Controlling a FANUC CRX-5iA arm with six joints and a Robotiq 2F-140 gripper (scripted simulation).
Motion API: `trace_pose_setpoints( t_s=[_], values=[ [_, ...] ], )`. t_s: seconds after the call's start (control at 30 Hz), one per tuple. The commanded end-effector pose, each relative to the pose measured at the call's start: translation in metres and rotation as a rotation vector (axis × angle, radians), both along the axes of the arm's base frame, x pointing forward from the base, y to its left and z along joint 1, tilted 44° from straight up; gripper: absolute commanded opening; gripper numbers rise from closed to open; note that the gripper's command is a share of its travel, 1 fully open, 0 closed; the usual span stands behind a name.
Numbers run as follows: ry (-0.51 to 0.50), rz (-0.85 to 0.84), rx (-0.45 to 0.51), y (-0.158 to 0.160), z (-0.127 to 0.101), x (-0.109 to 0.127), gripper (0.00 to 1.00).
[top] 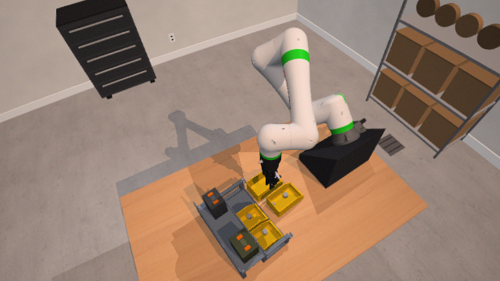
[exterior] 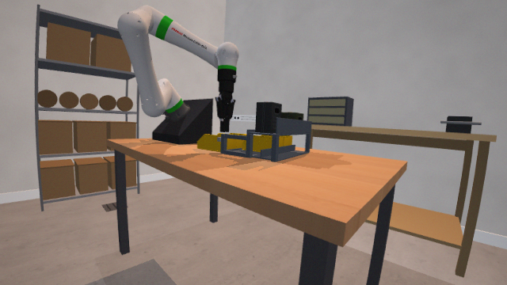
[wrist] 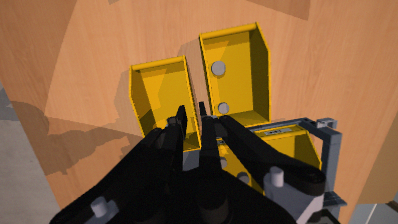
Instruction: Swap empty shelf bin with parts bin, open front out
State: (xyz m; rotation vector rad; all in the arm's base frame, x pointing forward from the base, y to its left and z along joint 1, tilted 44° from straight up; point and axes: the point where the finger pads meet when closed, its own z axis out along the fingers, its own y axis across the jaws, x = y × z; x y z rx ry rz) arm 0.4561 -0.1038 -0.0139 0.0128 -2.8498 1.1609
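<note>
- The black fingers point(top: 272, 183) point(exterior: 224, 126) hover, barely parted — grasping nothing.
- The empty yellow open bin point(top: 254, 190) point(exterior: 207, 143) point(wrist: 161, 95) stands upright on the wooden desk point(top: 351, 199) point(exterior: 317, 180) point(wrist: 100, 30) — beside the parts-filled yellow bin point(top: 292, 198) point(wrist: 239, 87).

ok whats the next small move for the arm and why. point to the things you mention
Probably lower the pincer point(top: 272, 186) point(exterior: 224, 130) point(wrist: 193, 111) slightly over the empty yellow bin's point(top: 254, 190) point(exterior: 208, 144) point(wrist: 162, 87) side wall: the fingertips are apart, appear lined up astride that wall, beside the loaded yellow bin point(top: 279, 204) point(wrist: 240, 87), and hang just above rim height.
</note>
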Motion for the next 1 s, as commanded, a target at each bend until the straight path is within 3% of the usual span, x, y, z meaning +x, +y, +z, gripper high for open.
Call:
trace_pose_setpoints(
  t_s=[0.0, 0.97],
  values=[
    [-0.001, 0.002, 0.0, 0.0006, 0.0004, 0.0007, 0.24],
    [-0.001, 0.002, 0.0, -0.0035, -0.0039, 0.0003, 0.24]
  ],
)
